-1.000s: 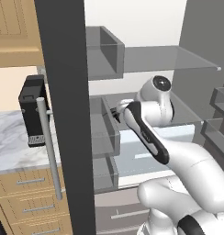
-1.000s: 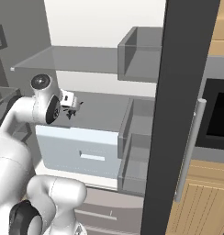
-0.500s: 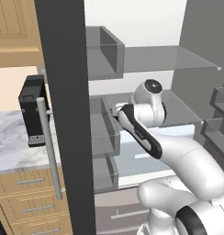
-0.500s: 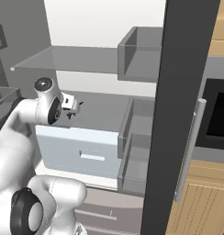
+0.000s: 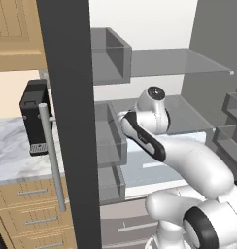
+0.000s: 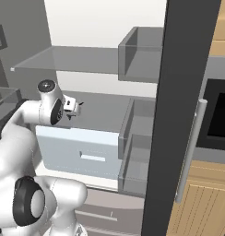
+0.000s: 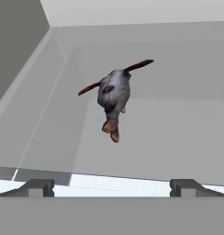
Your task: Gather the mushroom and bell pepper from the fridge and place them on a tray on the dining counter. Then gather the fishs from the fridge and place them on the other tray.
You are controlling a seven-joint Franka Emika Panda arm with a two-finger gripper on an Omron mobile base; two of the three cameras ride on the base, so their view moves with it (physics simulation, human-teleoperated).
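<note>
One fish [image 7: 114, 95] is lying on the glass shelf [image 7: 178, 133] ahead of us, and we are judging that we are working on the second half of the job: fetching the fish from the fridge [image 5: 67, 121] for the brown tray. We are reaching our gripper [image 7: 111, 186] into the open fridge with the jaws spread as wide as they go and pinching nothing; the two finger tips [image 7: 38, 187] are showing well apart along the bottom of the hand view. The fish is sitting clear of them, further in on the shelf, its silvery-grey body running away from us, with dark reddish fins sticking out to either side and a brownish end pointing our way.

Next we are expecting to push the hand forward and down until the fingers are straddling the narrow body, then squeeze. The thin fins and rounded flanks are looking likely to slip, so we are favouring a grip across the thickest part.

Around us the shelf is looking smooth and bare apart from the fish. Below it, a pale drawer [image 6: 82, 152] is showing, and the door bins [image 6: 137, 138] are hanging beside the dark door edge [image 6: 167, 115]. Outside, a marbled worktop [image 5: 13, 155] over wooden drawers [image 5: 28, 219] is carrying a dark appliance [image 5: 35, 116].
</note>
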